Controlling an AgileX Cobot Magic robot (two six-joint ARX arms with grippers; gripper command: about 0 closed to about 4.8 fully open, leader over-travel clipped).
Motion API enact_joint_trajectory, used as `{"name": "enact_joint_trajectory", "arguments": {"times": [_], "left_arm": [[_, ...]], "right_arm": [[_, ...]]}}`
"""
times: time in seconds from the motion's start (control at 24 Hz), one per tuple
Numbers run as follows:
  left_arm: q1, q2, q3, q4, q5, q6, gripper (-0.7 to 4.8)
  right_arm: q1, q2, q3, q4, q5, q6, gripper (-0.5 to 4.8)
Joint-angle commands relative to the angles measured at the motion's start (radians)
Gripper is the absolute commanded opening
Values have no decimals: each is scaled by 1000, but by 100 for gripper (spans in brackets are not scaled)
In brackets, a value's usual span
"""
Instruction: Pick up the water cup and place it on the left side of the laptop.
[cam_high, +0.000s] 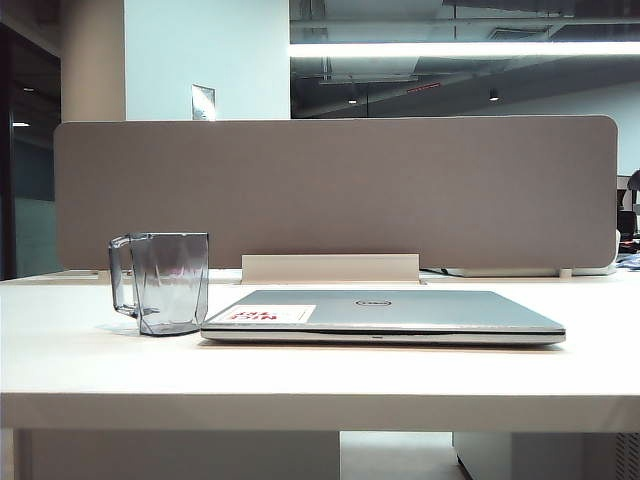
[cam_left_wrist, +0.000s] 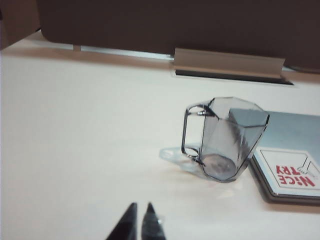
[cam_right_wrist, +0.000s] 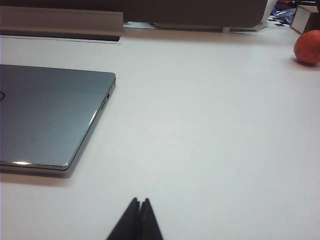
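The smoky-grey faceted water cup (cam_high: 170, 282) stands upright beside the laptop (cam_high: 385, 315); left end effector (cam_left_wrist: 139, 206) and right end effector (cam_right_wrist: 140, 201) both closed, empty.

Lit brightly from a ceiling strip light (cam_high: 465, 48) overhead; washed out and soft across the pale table (cam_left_wrist: 75, 140) in both wrist views. Faintly glared on the laptop (cam_right_wrist: 50, 115) lid.

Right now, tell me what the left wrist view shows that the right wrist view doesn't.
Only the left wrist view: the water cup upright beside the laptop's sticker, and the left hand, nearly shut and empty. Only the right wrist view: an orange-red round object and the right hand, shut. Both: the closed laptop and white table.
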Motion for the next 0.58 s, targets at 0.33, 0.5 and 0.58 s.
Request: {"name": "enact_joint_trajectory", "arguments": {"times": [0.33, 0.5, 0.58], "left_arm": [[-2, -1, -53, 150, 3, 103, 16], [-2, -1, -53, 147, 1, 86, 17], [-2, -1, -53, 147, 0, 63, 17]], "right_arm": [[0, -2, -4, 8, 1, 0, -5], [0, -2, -4, 8, 1, 0, -5], [0, -2, -4, 8, 1, 0, -5]]}}
